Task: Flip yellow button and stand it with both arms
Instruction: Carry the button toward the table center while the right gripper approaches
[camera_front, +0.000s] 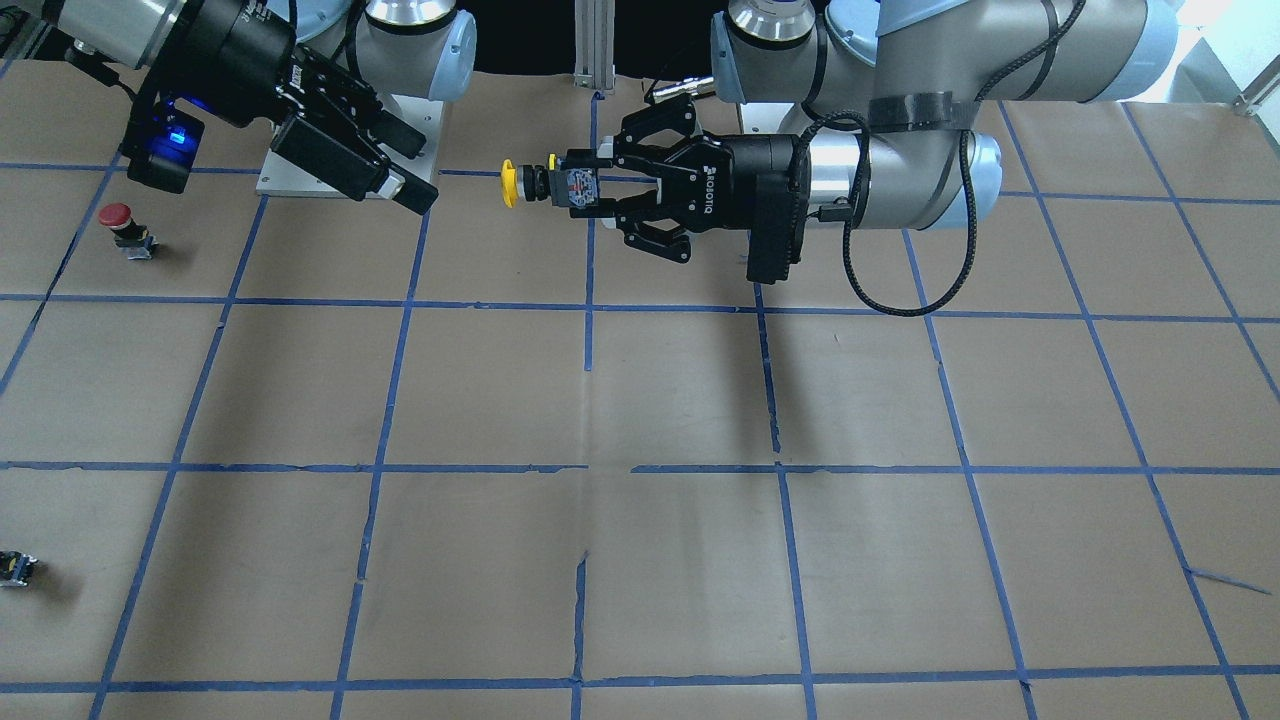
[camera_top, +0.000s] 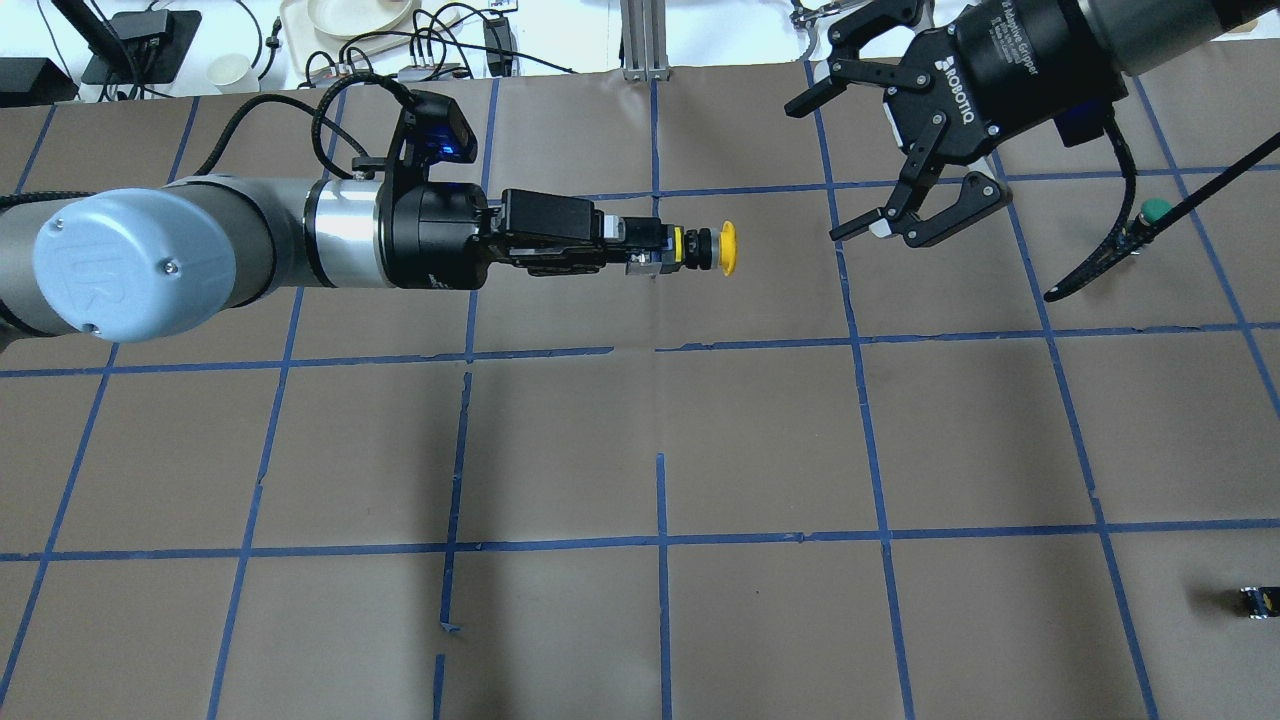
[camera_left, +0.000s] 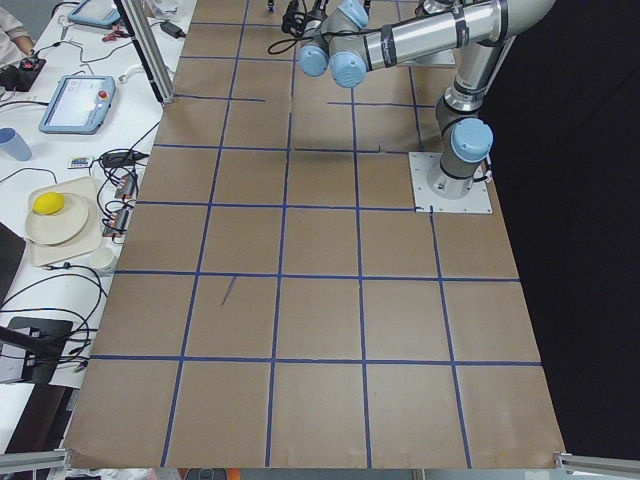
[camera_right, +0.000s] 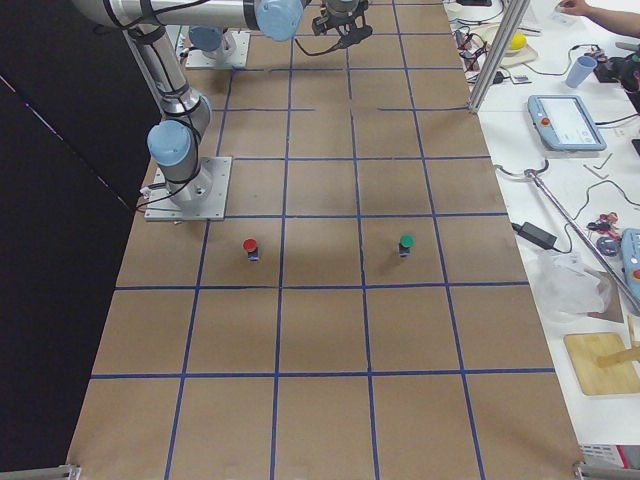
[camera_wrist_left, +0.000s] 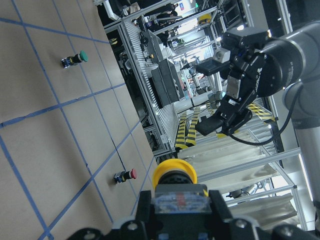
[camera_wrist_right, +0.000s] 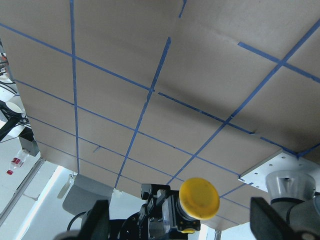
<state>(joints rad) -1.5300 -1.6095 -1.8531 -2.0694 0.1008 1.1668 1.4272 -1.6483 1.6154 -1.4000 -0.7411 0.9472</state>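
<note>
My left gripper (camera_top: 640, 247) is shut on the grey base of the yellow button (camera_top: 705, 248) and holds it level above the table. The yellow cap (camera_front: 509, 183) points toward my right gripper (camera_top: 822, 168). The right gripper is open and empty, a short gap away from the cap. It also shows at the upper left of the front-facing view (camera_front: 415, 165). In the left wrist view the cap (camera_wrist_left: 174, 172) is at the bottom centre with the open right gripper (camera_wrist_left: 225, 110) beyond it. In the right wrist view the cap (camera_wrist_right: 199, 198) sits between my open fingers (camera_wrist_right: 97, 222).
A red button (camera_front: 118, 222) stands on the table near the right arm's base. A green button (camera_top: 1155, 210) stands at the right, beside a black cable. The red button's base shows at the right edge of the top view. Brown paper with blue tape lines covers the table (camera_top: 660, 420).
</note>
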